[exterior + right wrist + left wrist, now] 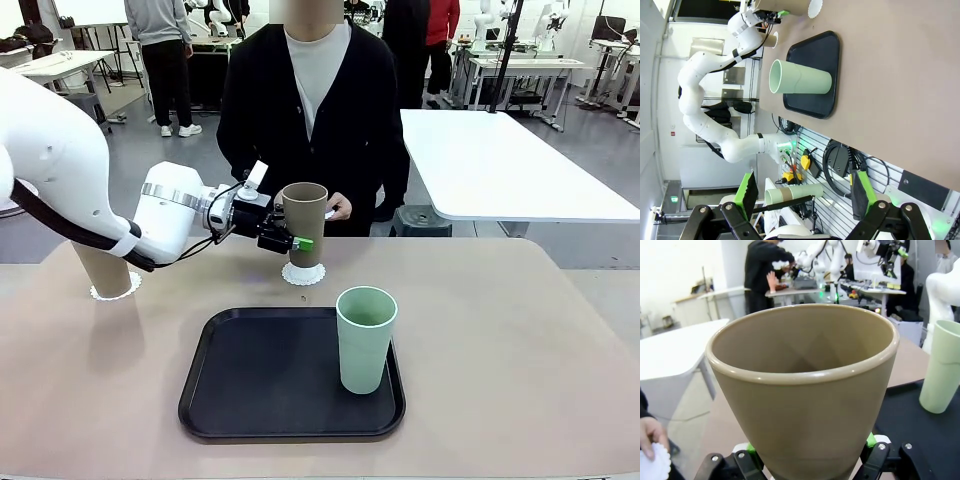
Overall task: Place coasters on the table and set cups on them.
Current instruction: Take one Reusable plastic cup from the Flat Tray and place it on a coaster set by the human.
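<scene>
The beige table (520,330) stands in a lab hall, with white tables and people standing farther off behind it. A person in a black cardigan stands at its far edge. On the near middle of the table lies a black tray (260,390), and the mint green cup (365,340) stands upright on the tray's right part.

The left arm reaches in from the left. The left gripper (292,238) holds a tan-brown cup (304,220) by its lower wall, one green pad on each side, as the left wrist view shows from close up. This cup is upright, mouth up, directly over the middle coaster (303,274), which lies flat on the table just in front of the person. I cannot tell whether the base touches the doily or hangs just above it.

At the table's far left a second tan-brown cup (103,272) stands on the left coaster (118,291), its upper part hidden behind the arm.

The person's hand (340,208) is just beside the held cup's rim. In the left wrist view this hand holds a third coaster (654,462).

The right gripper (802,175) is well away from the table, its fingers spread wide with nothing between them.
</scene>
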Available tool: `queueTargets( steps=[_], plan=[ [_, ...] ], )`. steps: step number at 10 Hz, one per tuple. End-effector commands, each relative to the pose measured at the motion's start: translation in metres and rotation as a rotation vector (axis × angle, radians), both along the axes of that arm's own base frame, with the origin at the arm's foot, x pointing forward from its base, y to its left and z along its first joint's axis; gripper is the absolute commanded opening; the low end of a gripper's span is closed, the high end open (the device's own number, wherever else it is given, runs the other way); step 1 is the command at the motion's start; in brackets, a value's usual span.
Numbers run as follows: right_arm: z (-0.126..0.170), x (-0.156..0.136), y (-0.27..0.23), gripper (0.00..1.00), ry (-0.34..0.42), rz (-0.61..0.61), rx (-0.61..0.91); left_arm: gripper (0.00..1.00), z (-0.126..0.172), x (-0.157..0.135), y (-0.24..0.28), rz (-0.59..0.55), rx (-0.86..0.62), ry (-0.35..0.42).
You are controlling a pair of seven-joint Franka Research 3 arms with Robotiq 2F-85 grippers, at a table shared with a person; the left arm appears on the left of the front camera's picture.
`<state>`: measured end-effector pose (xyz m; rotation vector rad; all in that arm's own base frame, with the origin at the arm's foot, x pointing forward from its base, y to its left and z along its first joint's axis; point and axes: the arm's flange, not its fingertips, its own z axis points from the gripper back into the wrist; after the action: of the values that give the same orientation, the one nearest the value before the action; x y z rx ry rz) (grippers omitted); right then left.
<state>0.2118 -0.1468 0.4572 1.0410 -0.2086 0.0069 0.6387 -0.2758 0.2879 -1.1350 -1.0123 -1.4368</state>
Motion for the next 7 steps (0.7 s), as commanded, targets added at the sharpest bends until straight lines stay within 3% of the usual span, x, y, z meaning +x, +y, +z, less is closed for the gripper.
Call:
queueTargets(
  steps=[1, 7],
  plan=[
    [-0.001, 0.001, 0.001, 1.00, -0.022, 0.002, 0.022, 0.83, 0.004, 0.014, -0.005, -0.030, 0.012, 0.004],
    [-0.001, 0.001, 0.001, 1.00, -0.022, 0.002, 0.022, 0.83, -0.023, 0.021, -0.002, -0.033, 0.043, 0.030]
  ],
)
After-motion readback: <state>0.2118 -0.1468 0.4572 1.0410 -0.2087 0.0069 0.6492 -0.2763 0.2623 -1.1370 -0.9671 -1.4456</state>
